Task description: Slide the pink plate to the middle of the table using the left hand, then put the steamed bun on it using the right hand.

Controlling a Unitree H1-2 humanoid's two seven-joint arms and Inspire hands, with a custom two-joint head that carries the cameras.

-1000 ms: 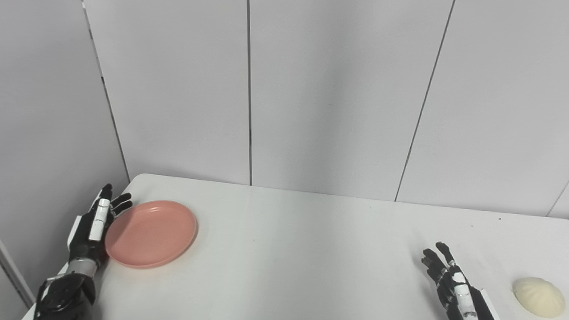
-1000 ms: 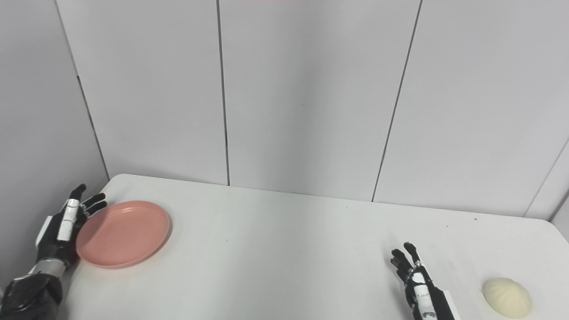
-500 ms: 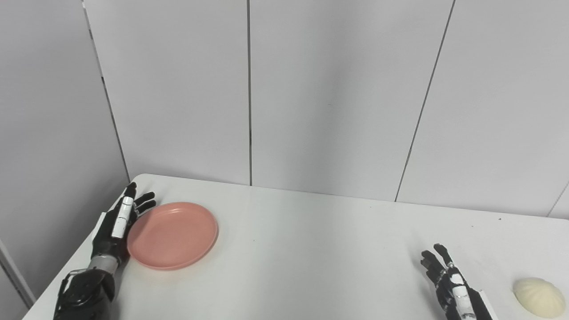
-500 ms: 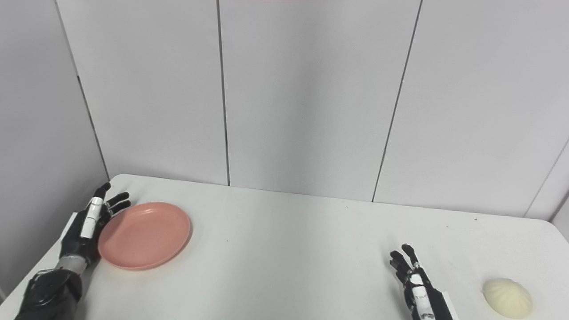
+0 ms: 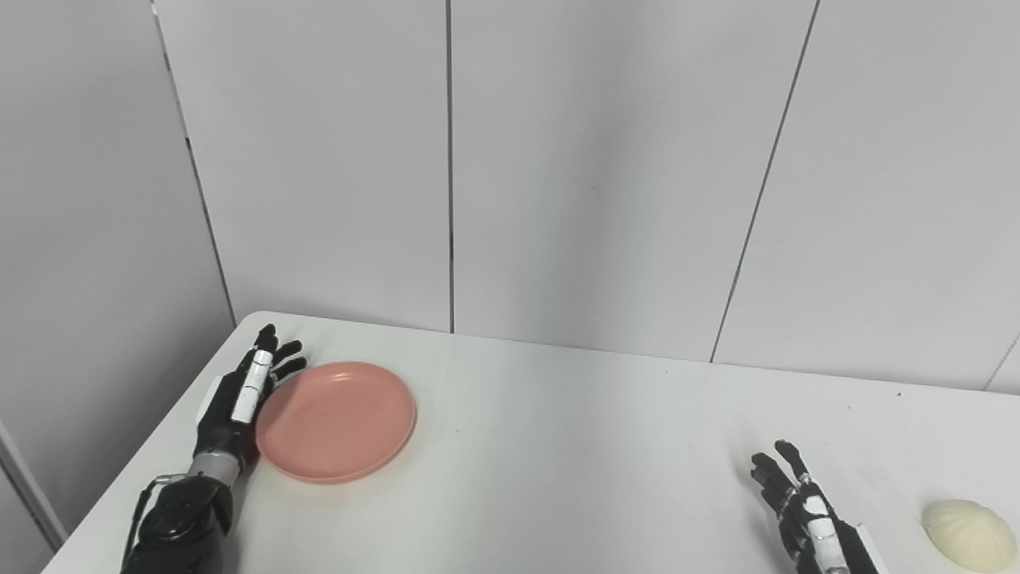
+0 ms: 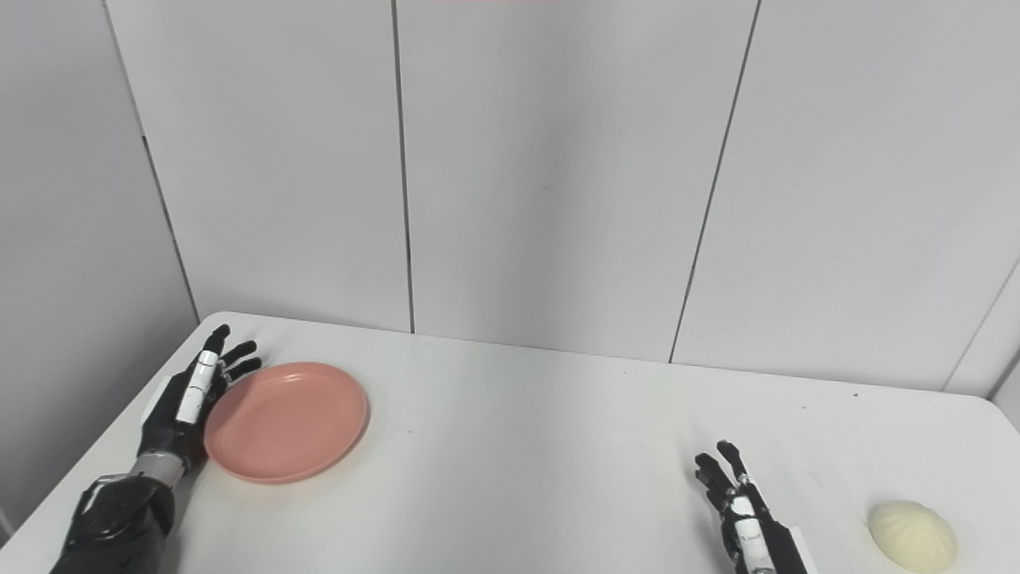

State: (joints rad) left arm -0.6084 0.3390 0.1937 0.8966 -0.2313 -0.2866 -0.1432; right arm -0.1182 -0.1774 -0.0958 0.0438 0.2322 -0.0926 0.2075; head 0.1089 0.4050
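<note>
The pink plate point(image 5: 339, 419) lies flat on the white table point(image 5: 558, 446), left of its middle. My left hand point(image 5: 239, 402) is open, set on edge with its palm against the plate's left rim and its fingers pointing away from me. A cream steamed bun point(image 5: 967, 534) rests near the table's front right corner. My right hand point(image 5: 805, 518) is open with fingers spread, low over the table a little left of the bun, apart from it; its wrist is cut off by the bottom edge.
Grey wall panels point(image 5: 558, 175) rise straight behind the table's far edge and along its left side. The table's left edge point(image 5: 151, 446) runs close beside my left forearm.
My left hand has pushed the pink plate to the right across the table, toward the middle. The right hand and the bun have stayed almost where they were.
</note>
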